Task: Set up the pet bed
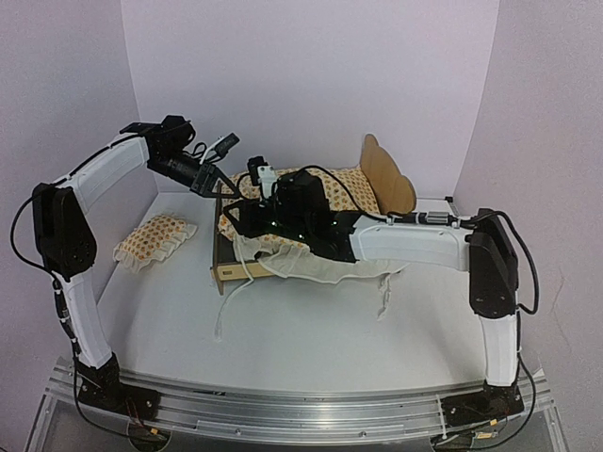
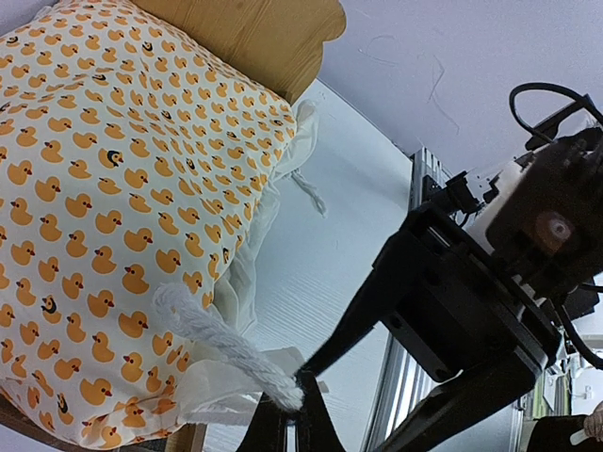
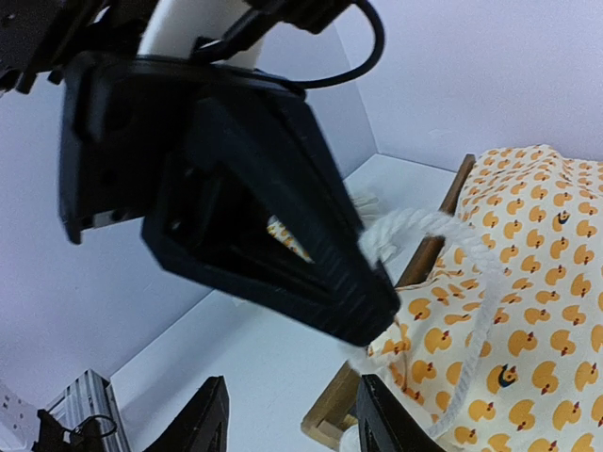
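The pet bed [image 1: 224,271] is a light plywood frame in the middle of the table, its scalloped headboard [image 1: 388,174] at the far right. A cream duck-print mattress cushion [image 1: 344,184] lies on it, also in the left wrist view [image 2: 104,188]. My left gripper [image 1: 209,181] is above the footboard end, shut on a white rope tie [image 2: 217,344] of the cushion; its tips [image 2: 292,414] pinch the rope partway along. My right gripper [image 1: 243,215] is open just below, over the footboard corner [image 3: 358,395], with nothing between its fingers [image 3: 203,419]. The rope [image 3: 415,231] hangs past the left gripper's fingers [image 3: 264,217].
A small ruffled duck-print pillow [image 1: 155,240] lies on the table left of the bed. Loose white ties trail off the cushion onto the table at the front [image 1: 226,301] and right [image 1: 384,292]. Lilac walls close in the back and both sides.
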{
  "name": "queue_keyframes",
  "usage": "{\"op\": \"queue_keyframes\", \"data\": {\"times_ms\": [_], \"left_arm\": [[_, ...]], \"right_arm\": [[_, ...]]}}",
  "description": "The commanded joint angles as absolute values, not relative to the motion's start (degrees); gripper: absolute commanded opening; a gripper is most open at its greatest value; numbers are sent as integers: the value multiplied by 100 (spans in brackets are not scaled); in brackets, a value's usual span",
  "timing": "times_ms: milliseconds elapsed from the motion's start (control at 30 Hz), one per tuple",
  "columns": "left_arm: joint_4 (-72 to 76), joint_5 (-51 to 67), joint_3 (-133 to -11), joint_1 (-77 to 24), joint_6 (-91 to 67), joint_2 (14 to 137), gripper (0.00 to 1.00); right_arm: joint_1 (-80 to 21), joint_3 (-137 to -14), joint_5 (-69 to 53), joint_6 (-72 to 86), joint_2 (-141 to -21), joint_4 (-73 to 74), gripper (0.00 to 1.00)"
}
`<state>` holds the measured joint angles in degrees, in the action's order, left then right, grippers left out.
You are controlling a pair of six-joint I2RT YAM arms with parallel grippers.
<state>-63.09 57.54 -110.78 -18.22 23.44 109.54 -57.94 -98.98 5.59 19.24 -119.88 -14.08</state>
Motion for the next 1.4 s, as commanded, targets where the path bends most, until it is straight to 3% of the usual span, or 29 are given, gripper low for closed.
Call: {"op": "queue_keyframes", "data": {"times_ms": [0,100,133,200,233,467,500,600,633,900,1100,1367], "left_arm": [[-6313,5915,-11133,-1811,2297,10749,0],[-6250,5971,-11145,-1811,2247,10747,0],[-6248,5992,-11151,-1809,2243,10745,0],[-6257,5992,-11179,-1810,2258,10737,0],[-6252,5962,-11199,-1807,2260,10723,0],[-6035,5625,-11295,-1580,2274,10644,0],[-6031,5621,-11294,-1564,2304,10643,0],[-6065,5435,-11315,-1533,2534,10620,0],[-6042,5278,-11296,-1492,2624,10596,0],[-6083,5093,-11344,-1159,2958,10497,0],[-5962,5314,-11391,-1158,2744,10484,0],[-5711,5319,-11347,-1159,2550,10544,0]], "right_arm": [[-5719,-10395,728,1890,-12348,-1441,46],[-5714,-10732,524,1915,-12622,-1398,41],[-5708,-10851,502,1927,-12704,-1384,34],[-5696,-10976,524,1939,-12784,-1388,5],[-5687,-11028,535,1931,-12804,-1389,0],[-5577,-11168,348,1913,-12618,-1445,0],[-5574,-11216,194,1914,-12634,-1441,2],[-5541,-11120,-413,1907,-12579,-1421,34],[-5538,-10938,-472,1858,-12451,-1425,38],[-5498,-9896,432,1621,-11496,-1272,46],[-5506,-10459,251,2268,-12048,-842,66],[-6011,-9790,-240,2162,-11531,-987,56]]}}
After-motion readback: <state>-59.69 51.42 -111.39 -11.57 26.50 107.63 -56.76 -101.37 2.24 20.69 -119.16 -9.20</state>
